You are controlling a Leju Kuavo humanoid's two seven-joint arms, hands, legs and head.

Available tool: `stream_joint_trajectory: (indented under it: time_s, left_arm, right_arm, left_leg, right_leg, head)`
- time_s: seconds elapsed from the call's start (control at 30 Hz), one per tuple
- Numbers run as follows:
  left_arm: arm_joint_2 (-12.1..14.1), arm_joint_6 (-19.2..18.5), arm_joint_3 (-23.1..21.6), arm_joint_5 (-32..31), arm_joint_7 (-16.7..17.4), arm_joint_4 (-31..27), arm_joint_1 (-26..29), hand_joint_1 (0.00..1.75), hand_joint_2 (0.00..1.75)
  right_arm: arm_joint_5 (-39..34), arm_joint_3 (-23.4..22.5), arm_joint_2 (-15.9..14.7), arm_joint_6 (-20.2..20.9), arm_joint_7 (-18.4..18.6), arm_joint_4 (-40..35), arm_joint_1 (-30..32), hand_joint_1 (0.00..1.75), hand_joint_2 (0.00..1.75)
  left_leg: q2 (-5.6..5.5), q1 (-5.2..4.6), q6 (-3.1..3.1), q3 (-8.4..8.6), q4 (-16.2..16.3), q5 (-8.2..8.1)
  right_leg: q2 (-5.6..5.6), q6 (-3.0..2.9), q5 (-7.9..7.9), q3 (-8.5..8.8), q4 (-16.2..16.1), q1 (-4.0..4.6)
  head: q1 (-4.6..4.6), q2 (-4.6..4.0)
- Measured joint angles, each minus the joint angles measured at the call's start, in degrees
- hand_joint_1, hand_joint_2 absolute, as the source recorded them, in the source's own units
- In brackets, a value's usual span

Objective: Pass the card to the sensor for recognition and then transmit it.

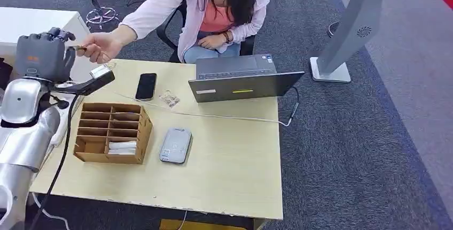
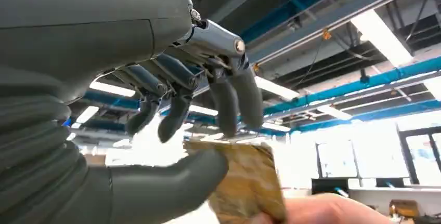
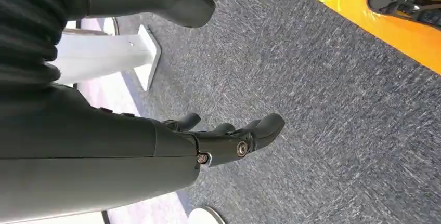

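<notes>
Grey fingers (image 2: 229, 104) of the left hand (image 1: 45, 54) curl over a mottled card (image 2: 249, 182), thumb beneath; a person's hand (image 1: 101, 46) grips its far edge, upper left. Card reader (image 1: 175, 145) lies near the middle of the tabletop (image 1: 235, 160).

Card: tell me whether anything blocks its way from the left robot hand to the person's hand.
Nothing visible does. The left robot hand is open around the card, and the person's hand already touches its far end.

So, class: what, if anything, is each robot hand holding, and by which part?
The left hand holds nothing yet, thumb and fingers open around one end of the card; a person's hand holds the other end. The right hand holds nothing.
</notes>
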Motion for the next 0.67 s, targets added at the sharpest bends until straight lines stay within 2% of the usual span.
stream_joint_trajectory:
  time_s: [0.1, 0.2, 0.27, 0.3, 0.37, 0.43, 0.47, 0.5, 0.53, 0.57, 0.6, 0.63, 0.67]
  left_arm:
    - [0.0, 2.3, 0.9, 2.4, -2.0, -0.4, 1.8, 0.00, 1.75]
    - [0.3, 5.1, 2.3, 7.1, -4.6, -8.3, 8.8, 0.00, 1.75]
    - [0.5, 5.2, 3.1, 8.5, -5.4, -13.1, 13.3, 0.00, 1.75]
    - [0.8, 5.0, 3.7, 10.5, -6.5, -15.3, 15.2, 0.00, 1.75]
    - [1.5, 3.7, 5.3, 20.2, -11.7, -21.6, 20.6, 0.00, 1.75]
    - [2.1, -0.6, 8.4, 39.2, -22.0, -32.7, 31.7, 0.00, 1.75]
    - [2.1, -4.1, 10.9, 50.2, -28.3, -38.5, 38.3, 0.00, 1.75]
    - [1.5, -9.5, 14.1, 60.9, -33.2, -44.4, 45.4, 0.00, 1.75]
    - [0.4, -16.1, 17.9, 70.0, -35.8, -49.6, 51.6, 0.00, 1.75]
    - [-1.6, -24.9, 23.3, 78.9, -37.1, -54.6, 56.0, 0.00, 1.75]
    - [-3.3, -31.3, 29.8, 85.1, -37.7, -58.6, 59.4, 0.00, 1.75]
    - [-4.3, -34.7, 34.3, 88.9, -38.0, -62.2, 62.6, 0.00, 1.75]
    - [-5.1, -35.4, 38.2, 89.4, -38.0, -65.1, 65.5, 0.00, 1.75]
  right_arm:
    - [-0.6, 0.0, 0.0, 0.0, 0.1, 0.0, 0.0, 0.00, 1.75]
    - [-1.3, 0.0, 0.0, -0.1, 0.4, 0.0, 0.1, 0.00, 1.75]
    - [-1.6, 0.0, 0.0, -0.2, 0.7, 0.0, 0.2, 0.00, 1.75]
    - [-1.9, 0.0, 0.0, -0.3, 0.7, 0.0, 0.2, 0.00, 1.75]
    - [-2.9, -0.2, 0.0, -0.7, 0.7, 0.0, 0.3, 0.00, 1.75]
    - [-4.6, -0.6, 0.2, -1.8, 0.2, 0.0, 0.5, 0.00, 1.75]
    - [-5.3, -1.0, 0.3, -2.2, 0.2, 0.0, 0.8, 0.00, 1.75]
    - [-6.0, -1.4, 0.5, -2.5, 0.2, 0.0, 1.2, 0.00, 1.75]
    - [-6.4, -1.8, 0.6, -2.9, 0.2, 0.1, 1.6, 0.00, 1.75]
    - [-6.9, -2.1, 0.7, -3.2, 0.2, 0.1, 2.0, 0.00, 1.75]
    - [-7.0, -2.3, 0.8, -3.3, 0.3, 0.2, 2.3, 0.00, 1.75]
    - [-7.1, -2.5, 0.9, -3.4, 0.2, 0.2, 2.5, 0.00, 1.75]
    - [-7.2, -2.8, 0.9, -3.5, 0.2, 0.2, 2.6, 0.00, 1.75]
  left_leg:
    - [0.00, 0.00, 0.00, -0.01, 0.0, 0.00]
    - [0.07, -0.01, 0.00, -0.01, 0.0, -0.02]
    - [0.05, -0.01, 0.01, -0.08, 0.0, -0.02]
    - [0.05, -0.01, 0.02, -0.11, 0.0, -0.03]
    - [0.10, -0.02, 0.01, -0.09, -0.1, -0.07]
    - [0.57, -0.11, -0.12, 0.16, -0.2, -0.39]
    - [0.91, -0.13, -0.11, 0.26, -0.2, -0.51]
    - [1.18, -0.10, -0.17, 0.41, -0.2, -0.66]
    - [1.34, -0.09, -0.13, 0.40, -0.1, -0.72]
    - [1.31, -0.07, -0.09, 0.33, -0.1, -0.74]
    - [1.14, -0.02, -0.07, 0.23, -0.1, -0.75]
    - [1.01, -0.02, -0.07, 0.23, -0.1, -0.75]
    - [0.94, -0.02, -0.05, 0.24, -0.1, -0.77]
  right_leg:
    - [0.00, 0.00, 0.00, 0.01, 0.0, -0.02]
    - [0.11, 0.01, -0.01, -0.02, 0.0, -0.03]
    - [0.08, 0.01, -0.02, -0.05, 0.0, -0.03]
    - [0.08, 0.01, -0.03, -0.07, 0.0, -0.02]
    - [0.12, 0.01, -0.04, -0.04, 0.0, -0.04]
    - [0.58, -0.05, -0.12, 0.08, 0.0, -0.12]
    - [0.91, -0.08, -0.19, 0.14, 0.0, -0.09]
    - [1.21, -0.08, -0.25, 0.02, 0.0, -0.09]
    - [1.38, -0.08, -0.31, -0.06, 0.0, -0.07]
    - [1.36, -0.05, -0.39, -0.12, 0.0, -0.04]
    - [1.19, 0.00, -0.45, -0.11, 0.0, -0.03]
    - [1.07, 0.02, -0.53, -0.10, 0.0, -0.03]
    - [0.97, 0.02, -0.55, -0.07, 0.0, -0.04]
  head:
    - [0.00, 0.00]
    - [-0.11, 0.00]
    - [-0.02, 0.00]
    - [-0.02, 0.00]
    - [0.00, 0.00]
    - [0.00, 0.00]
    - [-0.22, -0.02]
    - [-0.11, 0.00]
    - [-0.22, 0.00]
    - [-0.31, 0.00]
    - [-0.13, 0.00]
    - [0.09, 0.00]
    - [-0.09, 0.00]
